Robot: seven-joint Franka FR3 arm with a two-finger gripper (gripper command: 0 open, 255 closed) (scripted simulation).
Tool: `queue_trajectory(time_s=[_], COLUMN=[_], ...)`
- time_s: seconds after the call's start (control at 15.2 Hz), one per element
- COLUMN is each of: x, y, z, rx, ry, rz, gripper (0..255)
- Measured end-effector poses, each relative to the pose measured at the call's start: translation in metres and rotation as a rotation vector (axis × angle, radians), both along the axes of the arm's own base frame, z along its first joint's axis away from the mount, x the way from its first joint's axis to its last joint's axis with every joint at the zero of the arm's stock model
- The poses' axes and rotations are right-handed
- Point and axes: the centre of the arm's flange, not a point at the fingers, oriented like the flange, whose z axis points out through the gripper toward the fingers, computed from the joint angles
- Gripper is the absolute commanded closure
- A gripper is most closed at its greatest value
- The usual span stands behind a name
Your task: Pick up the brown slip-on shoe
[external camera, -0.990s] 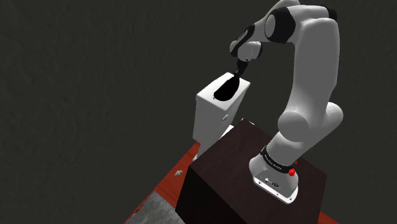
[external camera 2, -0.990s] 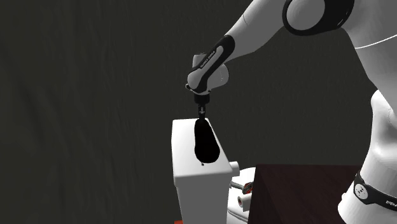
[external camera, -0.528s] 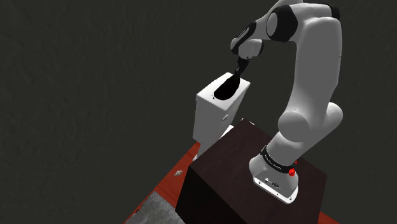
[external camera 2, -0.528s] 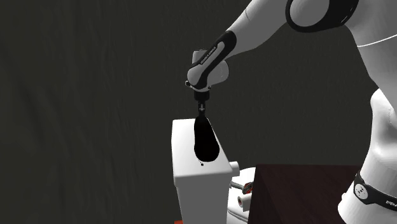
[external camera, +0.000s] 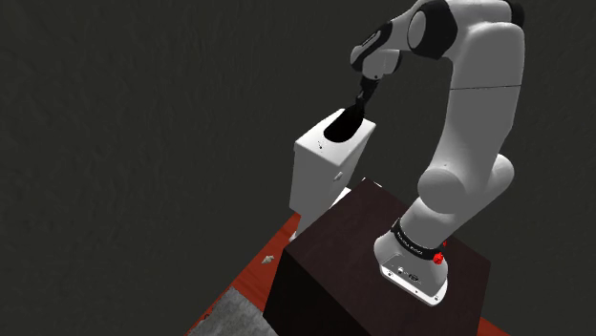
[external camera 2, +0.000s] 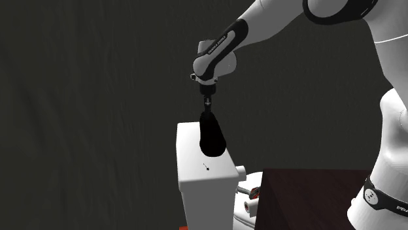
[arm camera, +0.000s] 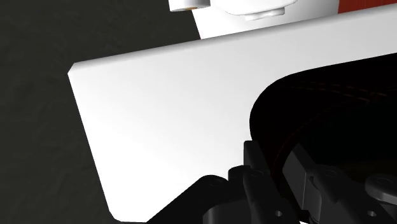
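Arm [external camera: 473, 115] reached out from the stand [external camera: 329, 262], a dark reddish-brown box, with the gripper [external camera 2: 207, 110] pointing almost straight down. Jaws were set narrow and were holding the shoe [external camera 2: 212, 137] by the rim of its opening. In the wrist view the rim passed between the two fingers [arm camera: 256, 167], with a strip of reddish-brown wall showing in the gap. The rest of the shoe rendered very dark, close to black. The shoe reached out sideways from the jaws, held at one end, with its length roughly level. Beneath the jaws and the shoe stood a white cabinet [external camera 2: 204, 189] with a flat top. The shoe's far end lay over that top, and whether it touched the surface could not be told. A small dark speck [external camera 2: 207, 168] marked the top, just past the shoe's far end. White rounded fittings [external camera 2: 246, 206] sat low between the cabinet and the stand, on the arm-base side of the jaws. Red floor [external camera: 250, 277] showed below the cabinet, and a dark grey wall [external camera 2: 85, 98] lay beyond the jaws.
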Motion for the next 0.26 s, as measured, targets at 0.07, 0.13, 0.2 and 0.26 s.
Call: queue_trajectory(time_s=[0.07,0.13,0.2,0.26], x=[0.0,0.002,0.001,0.001], y=[0.0,0.0,0.001,0.0], z=[0.005,0.01,0.016,0.019], rx=[0.0,0.0,0.0,0.0], ry=[0.0,0.0,0.0,0.0], rz=[0.0,0.0,0.0,0.0], gripper=[255,255,255,255])
